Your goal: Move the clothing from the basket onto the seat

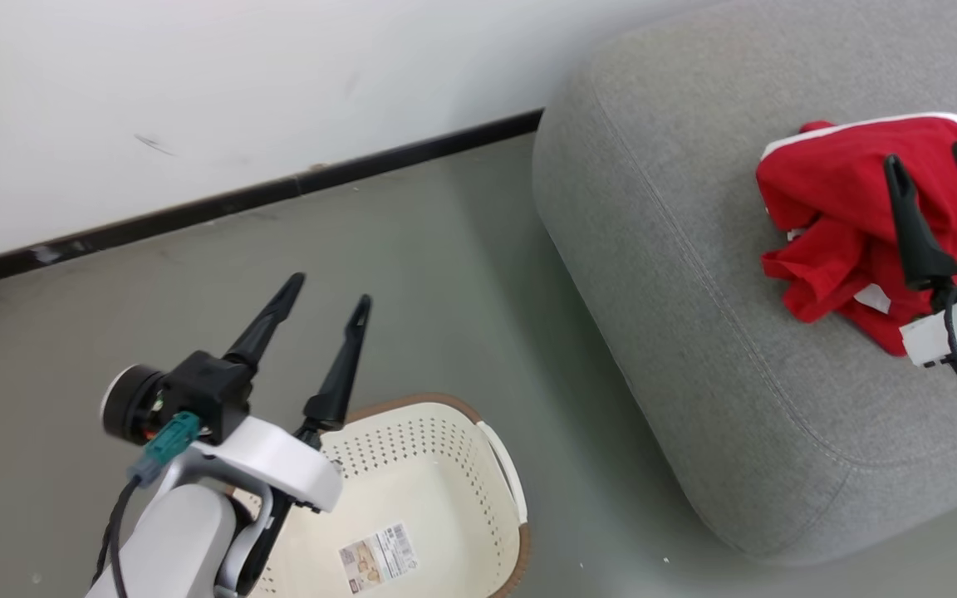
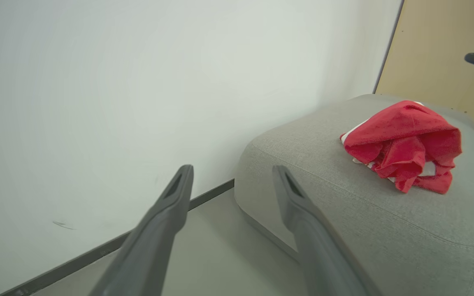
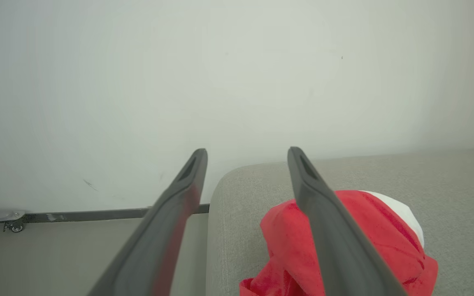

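Head view is showing the red clothing (image 1: 844,208) lying crumpled on the grey seat (image 1: 678,274) at upper right, with the right end effector (image 1: 925,154) hovering released over it. At lower left, the left end effector (image 1: 329,289) is hanging released above the cream basket (image 1: 420,403).

Plain white wall (image 1: 279,83) with a black skirting strip (image 1: 279,186); grey-green floor (image 1: 445,291); tan panel (image 2: 438,53) beyond

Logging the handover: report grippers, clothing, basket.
Left gripper open, near basket. Right gripper open, above clothing, gripping nothing. Clothing heaped on seat; basket shows none. Nothing in the way.
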Motion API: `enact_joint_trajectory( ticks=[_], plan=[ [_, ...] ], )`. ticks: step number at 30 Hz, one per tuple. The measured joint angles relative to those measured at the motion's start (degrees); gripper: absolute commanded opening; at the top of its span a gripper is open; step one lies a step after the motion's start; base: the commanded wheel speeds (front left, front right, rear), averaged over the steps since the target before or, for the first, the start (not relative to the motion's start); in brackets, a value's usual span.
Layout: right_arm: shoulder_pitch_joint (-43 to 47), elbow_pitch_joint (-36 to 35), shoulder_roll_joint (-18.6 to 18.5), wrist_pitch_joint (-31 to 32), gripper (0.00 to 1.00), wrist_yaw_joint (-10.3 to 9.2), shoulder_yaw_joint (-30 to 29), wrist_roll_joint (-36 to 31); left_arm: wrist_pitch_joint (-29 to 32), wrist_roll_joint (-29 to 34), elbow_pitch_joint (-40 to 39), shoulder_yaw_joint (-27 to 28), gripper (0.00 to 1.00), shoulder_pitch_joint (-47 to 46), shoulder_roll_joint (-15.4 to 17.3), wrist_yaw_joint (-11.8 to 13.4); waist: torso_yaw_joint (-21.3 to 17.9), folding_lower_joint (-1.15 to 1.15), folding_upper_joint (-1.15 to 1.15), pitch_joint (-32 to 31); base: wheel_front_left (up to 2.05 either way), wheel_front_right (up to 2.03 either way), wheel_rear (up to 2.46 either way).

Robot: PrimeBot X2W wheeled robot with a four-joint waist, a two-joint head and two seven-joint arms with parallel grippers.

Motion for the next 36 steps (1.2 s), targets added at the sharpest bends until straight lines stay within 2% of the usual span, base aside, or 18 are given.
enact_joint_trajectory(
  ticks=[18, 36],
  plan=[
    [4.8, -3.5, 7.6, 0.0, 1.0, 0.0, -1.8, -11.4, -0.1, -1.0, 0.5, 9.7, 1.0, 8.6, -1.3, 7.9, 5.3, 0.0, 0.0, -6.8, 0.0, 0.0, 0.0],
    [16.2, -5.3, 15.9, 0.0, 1.0, 0.0, -8.9, -19.1, -0.1, 1.2, -1.5, 11.8, 1.0, 16.7, -3.7, 11.0, 9.4, 0.0, 0.0, -12.5, 0.0, 0.0, 0.0]
  ],
)
